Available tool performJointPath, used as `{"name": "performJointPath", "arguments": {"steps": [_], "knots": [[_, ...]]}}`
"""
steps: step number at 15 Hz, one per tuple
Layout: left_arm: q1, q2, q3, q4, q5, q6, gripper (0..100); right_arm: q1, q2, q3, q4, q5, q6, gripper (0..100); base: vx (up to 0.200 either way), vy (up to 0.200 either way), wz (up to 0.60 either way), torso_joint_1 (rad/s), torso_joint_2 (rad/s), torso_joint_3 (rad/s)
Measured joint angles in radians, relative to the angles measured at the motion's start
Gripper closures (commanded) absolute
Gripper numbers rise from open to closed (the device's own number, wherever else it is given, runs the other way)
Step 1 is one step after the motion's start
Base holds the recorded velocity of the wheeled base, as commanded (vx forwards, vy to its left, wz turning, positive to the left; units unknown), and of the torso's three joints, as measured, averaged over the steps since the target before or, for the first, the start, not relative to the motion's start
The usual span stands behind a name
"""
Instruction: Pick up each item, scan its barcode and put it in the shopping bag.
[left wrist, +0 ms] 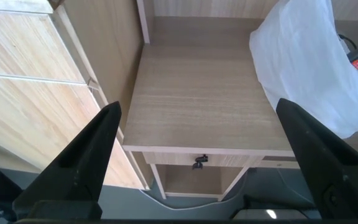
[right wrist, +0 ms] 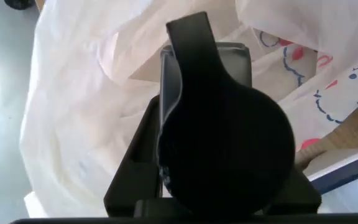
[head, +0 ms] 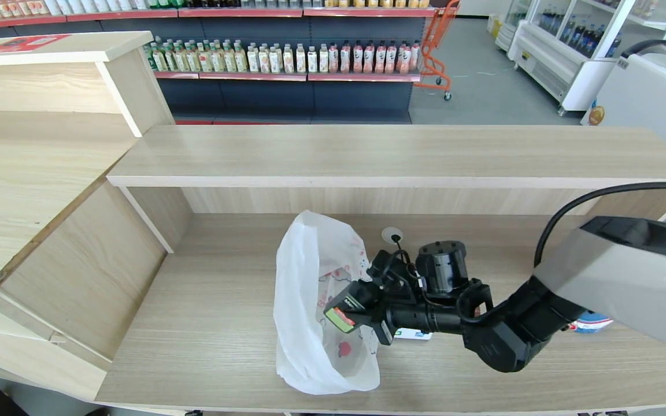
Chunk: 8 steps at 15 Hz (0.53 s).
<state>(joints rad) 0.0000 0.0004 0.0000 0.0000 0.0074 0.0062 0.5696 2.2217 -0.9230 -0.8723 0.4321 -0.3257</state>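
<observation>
Fingers of my right gripper (head: pixel 362 314) clamp a dark labelled box (head: pixel 340 318) inside the shopping bag (head: pixel 301 271) mouth. Box seems light and stiff: grip flat sides. Bag's limp film could snag. Left gripper (left wrist: pixel 199 104) spread, empty.

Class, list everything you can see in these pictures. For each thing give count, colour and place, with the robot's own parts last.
bag: one, white with red and blue prints, open, mid-counter
packet: one, dark with a red and green label, at the bag's mouth
white box: one, on the counter, partly behind the right arm
blue pack: one, blue and white, on the counter's right, partly hidden
counter: one, light wood
grommet: one, white, behind the bag
bottles: many, mixed colours, on the back shelf
cart: one, orange, in the aisle
right gripper: black, holding the packet
left gripper: black, open, in front of the counter's left end
</observation>
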Motion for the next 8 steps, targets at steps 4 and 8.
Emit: {"name": "performJointPath", "arguments": {"steps": [4, 8], "knots": [[0.0, 0.0, 0.0, 0.0, 0.0, 0.0, 0, 0.006, 0.1, -0.099, -0.002, -0.006, -0.085, 100, 0.0, 0.0, 0.0, 0.0, 0.0, 0.0], [0.0, 0.0, 0.0, 0.0, 0.0, 0.0, 0, 0.02, 0.146, -0.151, -0.003, -0.007, -0.003, 0, 0.0, 0.0, 0.0, 0.0, 0.0, 0.0]]}}
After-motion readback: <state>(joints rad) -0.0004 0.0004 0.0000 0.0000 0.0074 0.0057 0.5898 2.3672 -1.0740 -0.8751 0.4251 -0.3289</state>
